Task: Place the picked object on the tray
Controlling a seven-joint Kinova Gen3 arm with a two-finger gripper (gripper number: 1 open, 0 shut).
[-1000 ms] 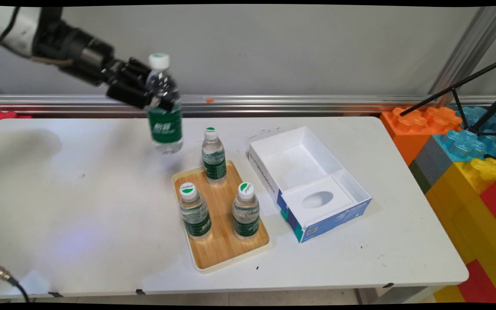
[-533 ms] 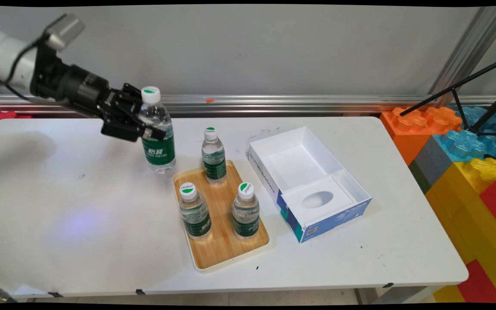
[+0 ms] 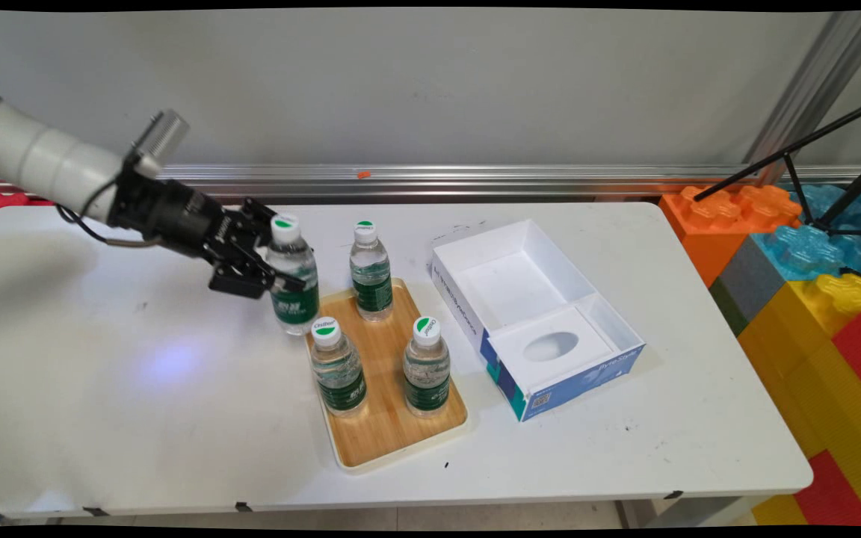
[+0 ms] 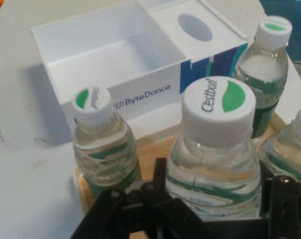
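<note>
Sideways, the pincer (image 3: 272, 267) grips an upright bottle (image 3: 294, 278) beside the tray (image 3: 389, 430).

The held bottle's white cap (image 4: 219, 106) reads "Cestbon" (beside a green leaf shape). The white box's side (image 4: 140, 97) carries "ByteDance" in blue letters.

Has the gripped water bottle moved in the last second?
Yes. The clear, green-labelled water bottle held by the black gripper has come down and right, now at the bamboo tray's far-left corner.
</note>
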